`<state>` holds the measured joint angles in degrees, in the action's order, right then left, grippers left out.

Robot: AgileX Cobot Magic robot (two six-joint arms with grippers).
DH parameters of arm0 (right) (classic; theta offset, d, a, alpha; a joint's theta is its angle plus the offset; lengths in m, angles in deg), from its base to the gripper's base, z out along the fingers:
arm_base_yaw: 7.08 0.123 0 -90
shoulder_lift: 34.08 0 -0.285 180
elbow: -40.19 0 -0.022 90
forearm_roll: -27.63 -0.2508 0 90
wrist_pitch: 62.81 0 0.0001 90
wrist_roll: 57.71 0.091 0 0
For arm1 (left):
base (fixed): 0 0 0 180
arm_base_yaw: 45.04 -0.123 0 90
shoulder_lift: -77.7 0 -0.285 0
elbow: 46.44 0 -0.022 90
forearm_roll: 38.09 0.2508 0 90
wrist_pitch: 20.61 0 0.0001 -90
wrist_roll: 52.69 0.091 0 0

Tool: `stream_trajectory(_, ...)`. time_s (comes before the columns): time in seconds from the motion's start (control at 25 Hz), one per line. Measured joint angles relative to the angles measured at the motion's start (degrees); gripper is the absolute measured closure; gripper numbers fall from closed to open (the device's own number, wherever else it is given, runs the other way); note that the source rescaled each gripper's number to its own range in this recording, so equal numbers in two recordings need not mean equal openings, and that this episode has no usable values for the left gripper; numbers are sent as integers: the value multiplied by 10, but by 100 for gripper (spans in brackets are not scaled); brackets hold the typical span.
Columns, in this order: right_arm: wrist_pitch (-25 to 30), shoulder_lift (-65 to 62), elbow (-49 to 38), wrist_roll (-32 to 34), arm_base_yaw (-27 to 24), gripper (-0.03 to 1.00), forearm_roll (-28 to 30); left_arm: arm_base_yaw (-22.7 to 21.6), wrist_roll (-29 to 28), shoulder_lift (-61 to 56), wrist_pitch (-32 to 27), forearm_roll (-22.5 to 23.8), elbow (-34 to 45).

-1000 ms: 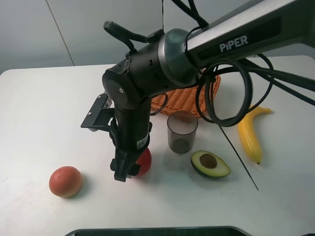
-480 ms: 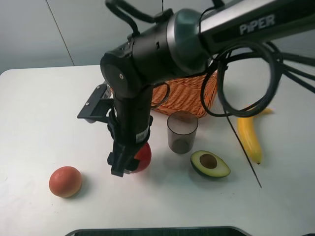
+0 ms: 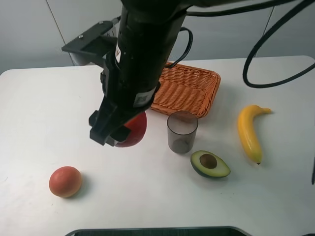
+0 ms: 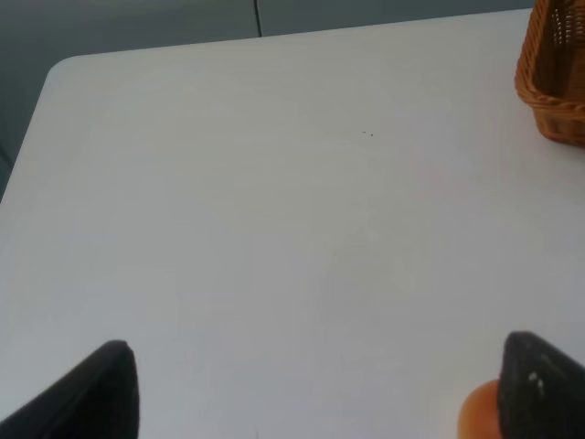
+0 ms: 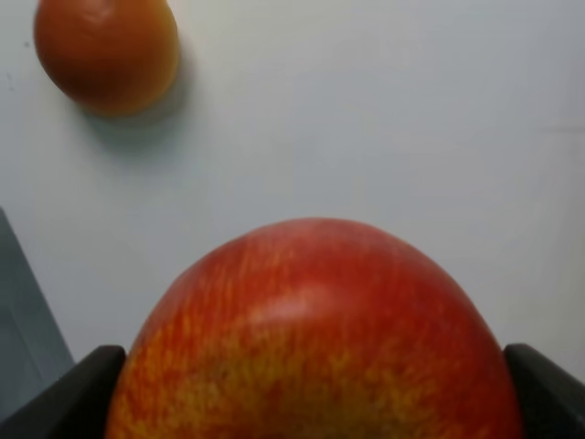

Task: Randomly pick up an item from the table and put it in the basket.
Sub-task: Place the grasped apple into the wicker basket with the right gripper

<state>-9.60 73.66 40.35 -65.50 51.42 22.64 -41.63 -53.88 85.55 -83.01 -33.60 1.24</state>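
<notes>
My right gripper (image 3: pixel 114 132) is shut on the red apple (image 3: pixel 133 129) and holds it in the air above the white table (image 3: pixel 44 113), left of the grey cup. The apple (image 5: pixel 315 338) fills the right wrist view, streaked red and yellow, between the two black fingertips (image 5: pixel 73 389). The wicker basket (image 3: pixel 189 88) stands behind and to the right of the apple, partly hidden by the arm; its corner shows in the left wrist view (image 4: pixel 556 82). My left gripper (image 4: pixel 311 389) is open over bare table, with nothing between its fingertips (image 4: pixel 96 389).
A dull orange-pink fruit (image 3: pixel 65 181) lies at the front left and shows in the right wrist view (image 5: pixel 105 55). A grey translucent cup (image 3: pixel 182 132), a halved avocado (image 3: pixel 210 163) and a banana (image 3: pixel 249 132) lie to the right.
My right arm has lifted the apple off the table and risen well above it, shifting slightly back. The other objects have not moved.
</notes>
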Motion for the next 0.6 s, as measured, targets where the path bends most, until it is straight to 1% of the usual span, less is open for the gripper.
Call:
stream_trajectory(0.16, 11, -39, 0, 26, -13, 92, -1, 0, 0, 0, 0, 0, 0)
stream_trajectory(0.36, 38, -67, 0, 49, -47, 92, 0, 0, 0, 0, 0, 0, 0)
stream_trajectory(0.6, 42, -90, -4, 74, -96, 92, 0, 0, 0, 0, 0, 0, 0)
